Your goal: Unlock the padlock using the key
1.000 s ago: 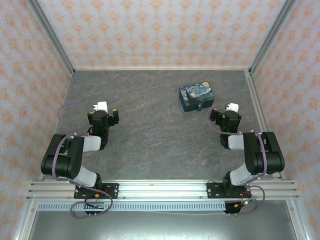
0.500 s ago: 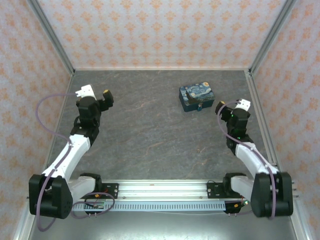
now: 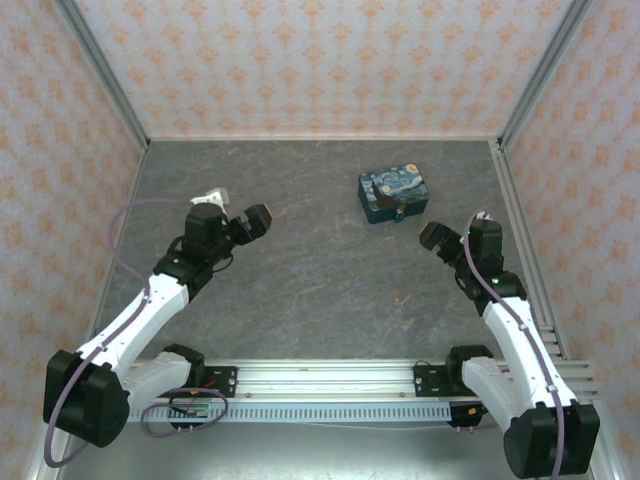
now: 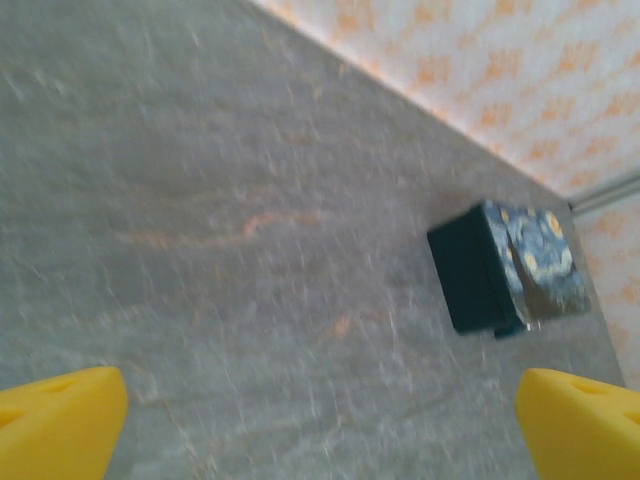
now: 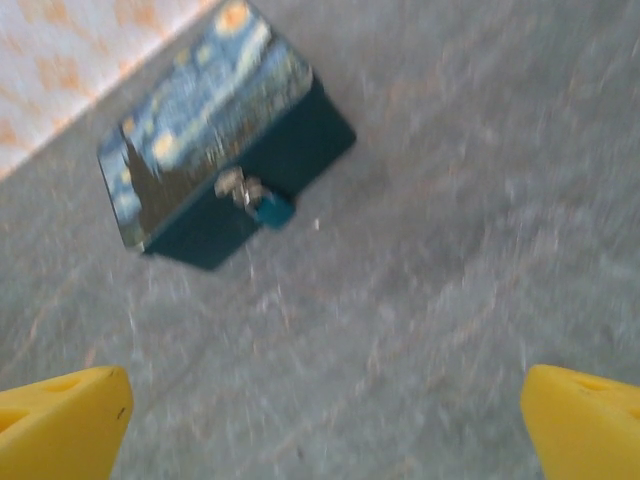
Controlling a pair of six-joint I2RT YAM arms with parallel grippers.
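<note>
The tiny teal padlock hangs by its thin metal loop from the clasp on the front of the blue-and-yellow Starry Night tin. In the top view the tin sits at the back right of the table, with the padlock on its near side. My right gripper hovers open just near-right of the tin, and its yellow fingertips stand wide apart with nothing between them. My left gripper is open at mid-left, facing the tin from well off.
The dark stone-patterned table is walled by orange-patterned panels with metal posts at the corners. A tiny pale speck lies on the table beside the padlock. The aluminium rail with both arm bases runs along the near edge.
Both arms unfolded from their tucked poses. The left gripper swung right toward the table's middle. The right gripper rose and tilted up. Both wrist views are motion-blurred.
</note>
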